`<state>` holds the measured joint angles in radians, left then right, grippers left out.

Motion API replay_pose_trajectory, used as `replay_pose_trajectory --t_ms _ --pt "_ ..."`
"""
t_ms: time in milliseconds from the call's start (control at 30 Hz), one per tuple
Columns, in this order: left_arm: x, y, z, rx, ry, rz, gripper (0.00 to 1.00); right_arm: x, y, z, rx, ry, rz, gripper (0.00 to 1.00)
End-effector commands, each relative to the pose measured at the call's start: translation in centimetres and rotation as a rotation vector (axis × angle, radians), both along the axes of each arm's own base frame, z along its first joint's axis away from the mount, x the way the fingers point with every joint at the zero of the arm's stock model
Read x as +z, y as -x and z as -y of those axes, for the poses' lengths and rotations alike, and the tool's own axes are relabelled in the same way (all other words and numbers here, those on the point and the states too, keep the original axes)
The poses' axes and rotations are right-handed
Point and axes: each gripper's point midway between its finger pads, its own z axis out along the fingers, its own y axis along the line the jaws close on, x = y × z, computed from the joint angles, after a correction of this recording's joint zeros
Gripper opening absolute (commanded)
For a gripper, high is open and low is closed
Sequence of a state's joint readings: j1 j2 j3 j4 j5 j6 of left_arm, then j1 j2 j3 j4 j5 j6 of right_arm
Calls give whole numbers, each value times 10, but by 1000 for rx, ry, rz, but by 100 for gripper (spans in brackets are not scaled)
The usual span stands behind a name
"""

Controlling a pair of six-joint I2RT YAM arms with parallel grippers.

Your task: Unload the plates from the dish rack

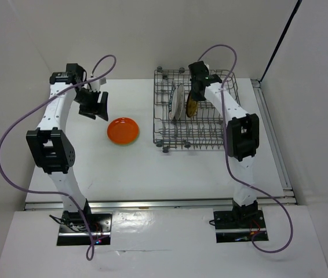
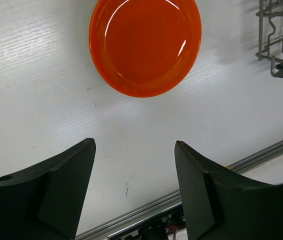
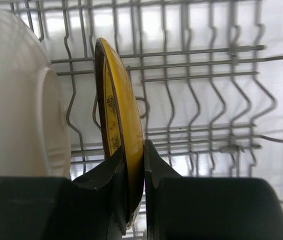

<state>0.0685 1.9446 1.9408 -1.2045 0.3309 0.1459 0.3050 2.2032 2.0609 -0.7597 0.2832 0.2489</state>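
The grey wire dish rack (image 1: 210,141) stands at the back right of the table. Three plates stand on edge between its tines: two white plates (image 1: 177,101) and, to their right, a golden-brown patterned plate (image 1: 192,106). My right gripper (image 1: 197,92) reaches into the rack. In the right wrist view this gripper (image 3: 134,150) is shut on the rim of the golden-brown plate (image 3: 124,110), with a white plate (image 3: 16,100) just to its left. An orange plate (image 1: 123,130) lies flat on the table left of the rack. My left gripper (image 1: 97,113) hovers beside it, open and empty (image 2: 134,142), the orange plate (image 2: 145,42) ahead of its fingers.
A metal rail (image 1: 164,204) runs along the table's near edge, and another (image 1: 271,133) along its right side. White walls close in the back and both sides. A corner of the rack with a small wheel (image 2: 281,45) shows in the left wrist view. Purple cables loop off both arms.
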Motion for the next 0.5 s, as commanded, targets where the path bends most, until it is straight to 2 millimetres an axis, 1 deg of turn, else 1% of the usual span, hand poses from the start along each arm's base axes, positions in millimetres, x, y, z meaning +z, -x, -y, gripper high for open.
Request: replay_pose_trajectory --t_ms 0,33,67,133,200,233,267,300,333,367,400,433,467 --pt "25 16 9 -46 38 52 78 120 4 18 -98 6 244 0" --pt "23 19 10 -56 45 51 78 134 5 24 -111 22 273 0" --pt "31 24 12 -60 52 70 79 142 8 30 -115 54 288 0" --pt "37 26 17 -73 60 92 79 174 18 43 -150 109 348 0" --pt "48 28 23 -79 72 121 79 197 24 53 -145 168 388 0" --pt "48 31 27 -90 74 111 79 214 30 56 -147 192 419 0" --pt "57 34 36 -126 96 122 81 230 33 61 -147 216 442 0" --pt "65 38 39 -144 112 132 81 243 38 59 -147 212 462 0" --pt "72 43 47 -176 134 145 86 246 40 48 -98 197 461 0" --pt "78 46 51 -194 156 161 100 261 50 29 -27 138 492 0" --pt "86 49 59 -222 204 183 100 254 55 12 63 79 469 0" --pt "90 57 66 -241 225 186 100 268 69 -40 320 -124 500 0" --pt "93 58 73 -262 239 207 100 232 80 -68 450 -217 411 0"
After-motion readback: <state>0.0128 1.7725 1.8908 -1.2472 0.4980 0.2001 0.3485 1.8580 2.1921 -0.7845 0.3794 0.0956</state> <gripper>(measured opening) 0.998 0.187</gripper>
